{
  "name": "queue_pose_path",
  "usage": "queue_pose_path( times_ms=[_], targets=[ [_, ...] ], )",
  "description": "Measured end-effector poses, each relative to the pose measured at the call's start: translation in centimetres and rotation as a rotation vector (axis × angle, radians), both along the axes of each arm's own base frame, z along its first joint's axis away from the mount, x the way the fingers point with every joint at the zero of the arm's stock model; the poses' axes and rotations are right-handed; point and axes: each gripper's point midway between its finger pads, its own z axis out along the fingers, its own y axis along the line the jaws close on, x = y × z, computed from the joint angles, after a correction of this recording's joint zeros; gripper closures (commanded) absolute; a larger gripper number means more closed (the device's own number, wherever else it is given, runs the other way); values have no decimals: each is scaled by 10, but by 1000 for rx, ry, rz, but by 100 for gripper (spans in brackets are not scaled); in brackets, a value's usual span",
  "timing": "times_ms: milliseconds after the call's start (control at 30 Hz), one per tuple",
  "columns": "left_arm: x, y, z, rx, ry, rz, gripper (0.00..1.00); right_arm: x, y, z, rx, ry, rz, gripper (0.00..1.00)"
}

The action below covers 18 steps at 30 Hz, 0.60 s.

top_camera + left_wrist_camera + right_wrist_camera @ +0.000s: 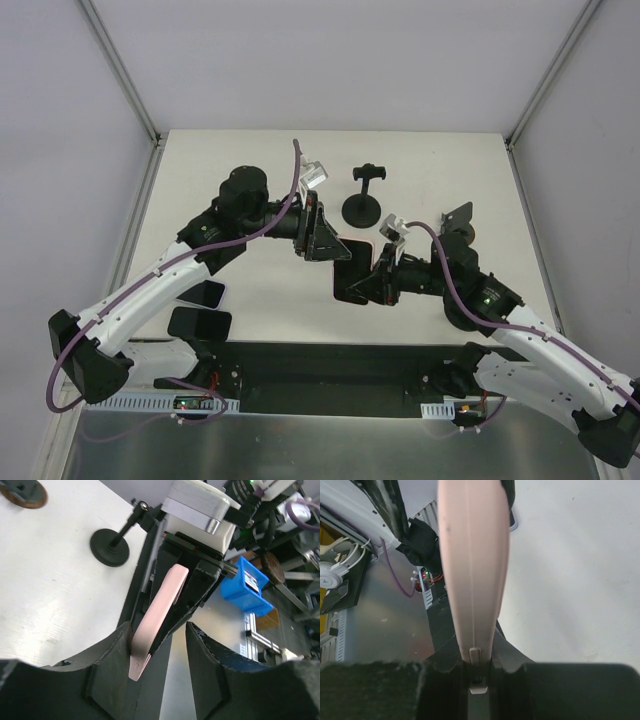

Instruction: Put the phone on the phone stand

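The phone, in a pink case (472,565), hangs above the table between both arms; it looks dark in the top view (352,262). My right gripper (479,669) is shut on one end of it, edge-on, and also shows in the top view (368,287). My left gripper (160,629) is open around the other end (156,611). The phone rests against the left finger, with a gap to the right finger. In the top view the left gripper (322,240) is next to the phone. The black phone stand (362,203), with a round base and a stem, stands just behind (110,547).
Two more dark phones (199,323) lie near the front left by the left arm. A second stand with a brown disc base (458,224) stands at the right (22,492). A blue box (248,585) sits off the table.
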Motion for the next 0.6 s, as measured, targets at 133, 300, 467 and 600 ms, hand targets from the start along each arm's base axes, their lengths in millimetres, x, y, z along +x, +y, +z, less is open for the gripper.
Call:
queue_pose_path(
  times_ms=[133, 300, 467, 600],
  targets=[
    [-11, -3, 0, -19, -1, -95, 64, -10, 2, 2, 13, 4, 59, 99],
    [-26, -5, 12, -86, -22, -201, 80, -20, 6, 11, 47, -11, 132, 99],
    [-30, -8, 16, -118, -37, -267, 89, -25, 8, 16, 64, -15, 173, 99],
    [-33, -8, 17, -132, -62, -301, 100, -29, 9, 17, 67, 12, 191, 76]
  ],
)
